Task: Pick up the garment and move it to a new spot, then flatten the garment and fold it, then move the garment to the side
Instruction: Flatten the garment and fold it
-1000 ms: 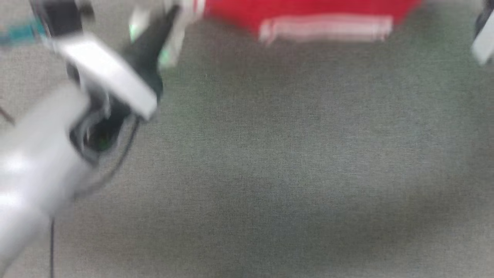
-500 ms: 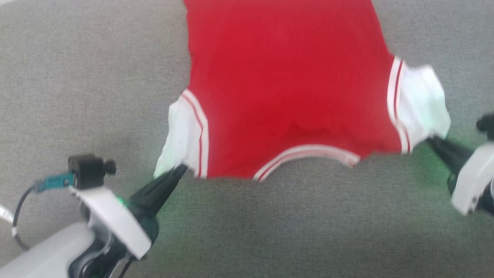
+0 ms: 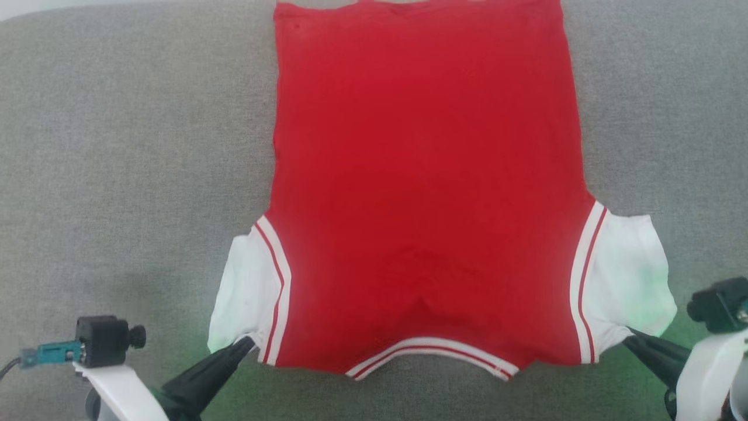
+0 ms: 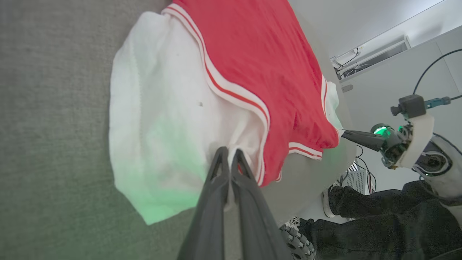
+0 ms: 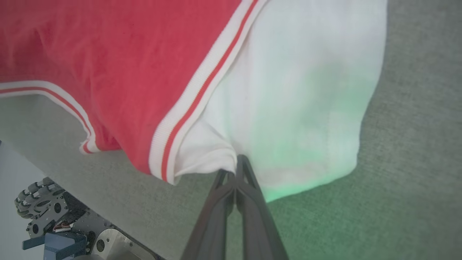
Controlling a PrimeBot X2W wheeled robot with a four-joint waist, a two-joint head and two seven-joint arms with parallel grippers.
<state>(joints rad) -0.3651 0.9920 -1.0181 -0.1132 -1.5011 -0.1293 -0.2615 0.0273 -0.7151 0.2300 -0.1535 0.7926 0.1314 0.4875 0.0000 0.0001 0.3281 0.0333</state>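
Flat garment (image 3: 426,175); left pincer (image 3: 248,342), right pincer (image 3: 626,335) clamp sleeves.

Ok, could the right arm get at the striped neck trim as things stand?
Probably, but not right away: the right gripper is shut on the garment at its white sleeve. Red fabric lies between it and the neck trim.
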